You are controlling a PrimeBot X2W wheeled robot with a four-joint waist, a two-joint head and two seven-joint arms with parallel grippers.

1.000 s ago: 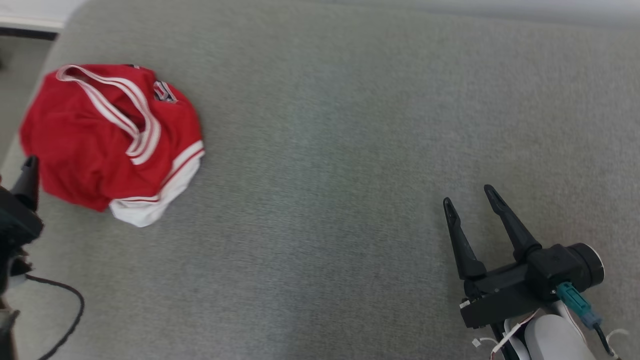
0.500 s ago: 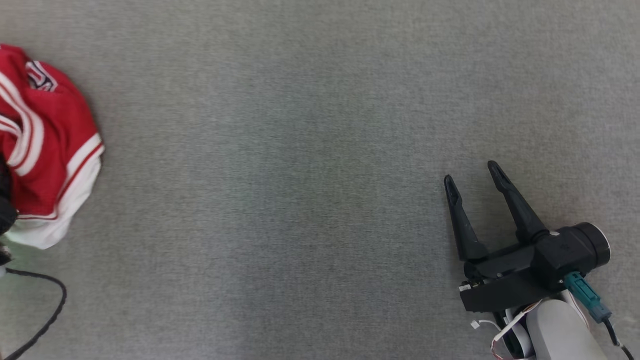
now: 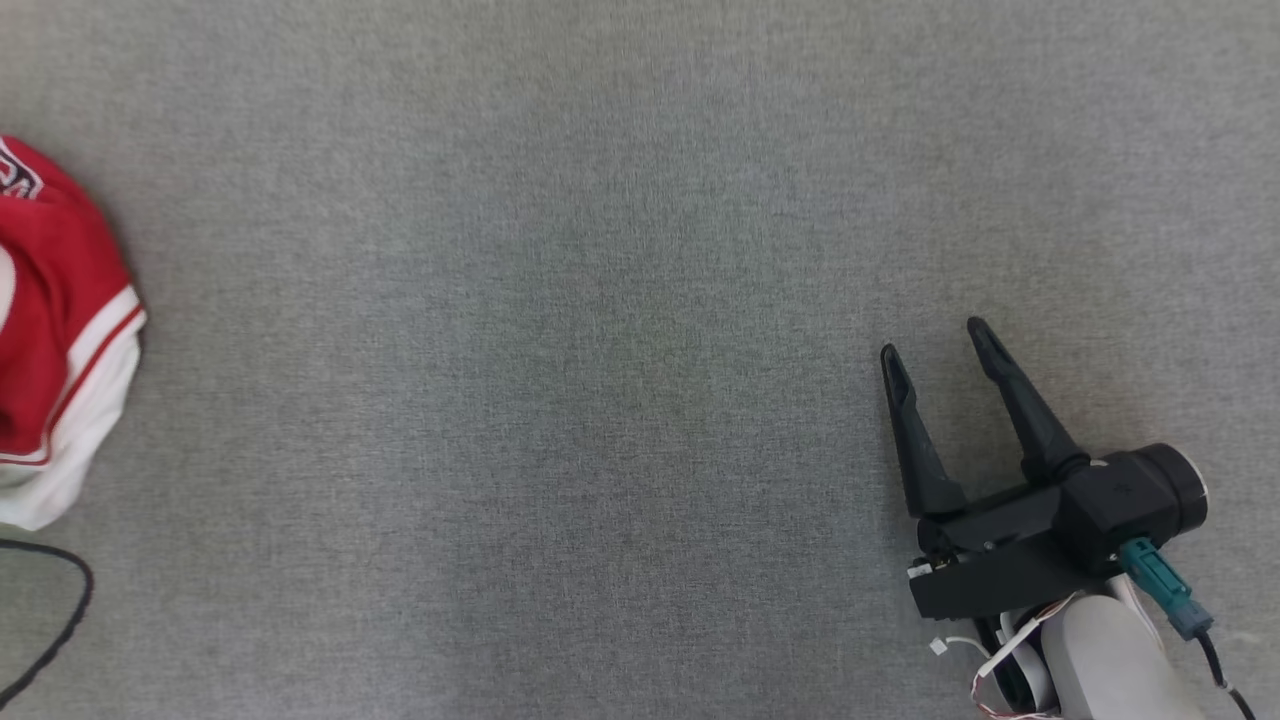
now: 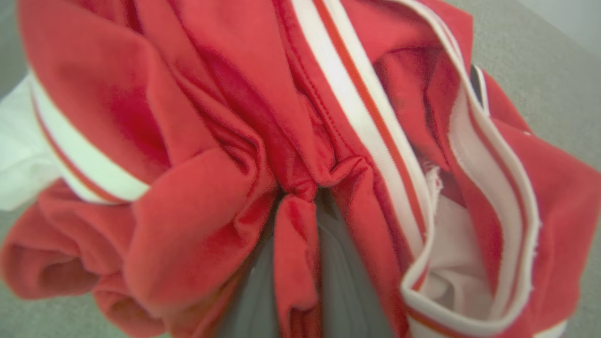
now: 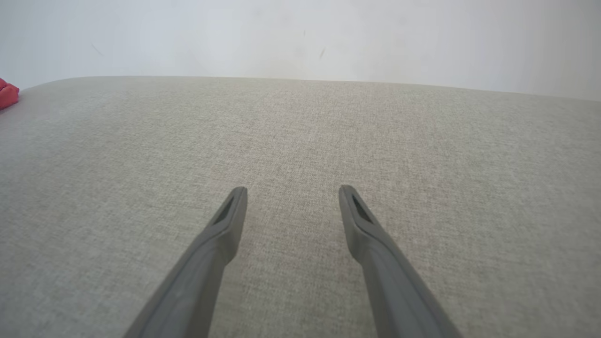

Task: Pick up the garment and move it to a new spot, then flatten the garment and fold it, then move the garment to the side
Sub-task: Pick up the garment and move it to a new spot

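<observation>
Garment (image 3: 60, 300), a crumpled red-and-white jersey, sits bunched at the far left of the grey surface (image 3: 600, 300), a fold pinched in the left gripper (image 4: 298, 244). The right gripper (image 3: 932, 340) hangs spread and empty. Moving, flattening and folding appear not yet done.

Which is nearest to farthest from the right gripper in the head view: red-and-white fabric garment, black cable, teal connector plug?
1. Teal connector plug, on the wrist just behind the right gripper.
2. Red-and-white fabric garment, far left edge.
3. Black cable, lower-left corner, slightly farther.
</observation>
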